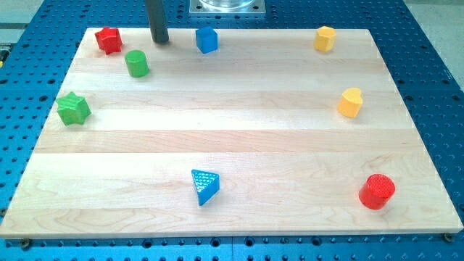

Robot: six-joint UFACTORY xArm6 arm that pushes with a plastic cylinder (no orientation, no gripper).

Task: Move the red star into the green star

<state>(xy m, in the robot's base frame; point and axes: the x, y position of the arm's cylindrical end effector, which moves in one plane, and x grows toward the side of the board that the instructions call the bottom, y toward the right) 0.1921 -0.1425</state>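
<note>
Up near the view's top left, the red star [109, 40] sits at the far corner of the wooden counter [232, 138], well apart from the green star [73, 109], which lies lower down by the view's left edge. My tip [159, 41] stands just to the right of the red star, not touching it, with the green cylinder [136, 63] just below and between them. This arm carries no end effector that opens or closes, only the dark rod. To the right of my tip is the blue cube-like block [206, 39]. Along the view's right side are a yellow block [325, 38] at the top, a yellow heart [350, 102] further down, and a red cylinder [377, 191] near the bottom. Toward the bottom centre rests a blue triangle [204, 185].
</note>
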